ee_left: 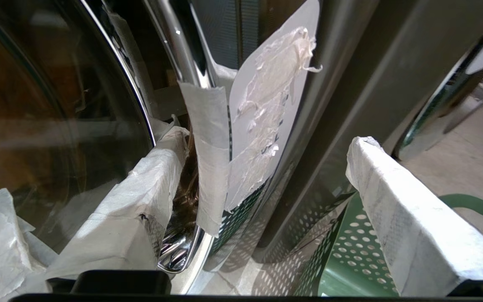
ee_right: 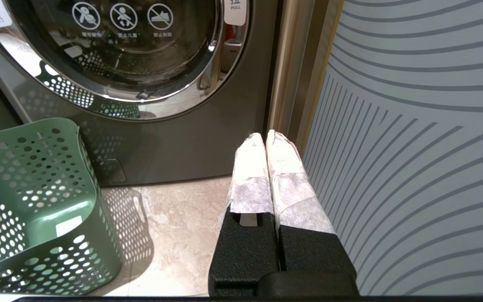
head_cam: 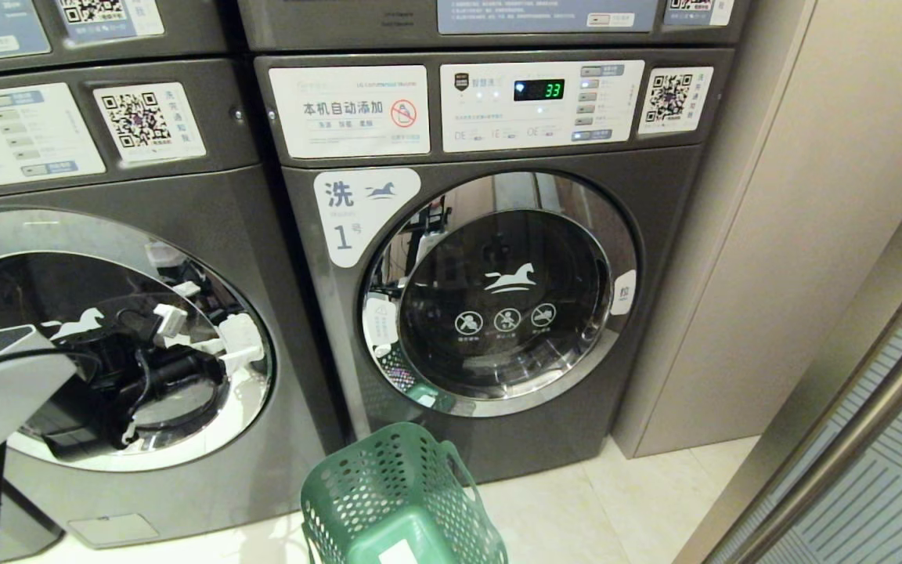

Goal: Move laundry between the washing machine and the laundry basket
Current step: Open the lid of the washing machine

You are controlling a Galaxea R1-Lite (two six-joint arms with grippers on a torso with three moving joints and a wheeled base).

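Green perforated plastic laundry basket (head_cam: 400,501) is sitting on the floor before the grey front-loading washing machine (head_cam: 490,258); left gripper (ee_left: 262,176) is spreading wide at its door edge, right gripper (ee_right: 266,147) is hanging pinched together, empty.

We seem to be in a shared, pay-per-use laundry room — grey front-loading washing machines (head_cam: 490,258) stand side by side and stacked, each with a QR payment sticker (head_cam: 669,96), a numbered label (head_cam: 357,211), and a tiled floor (head_cam: 623,509).
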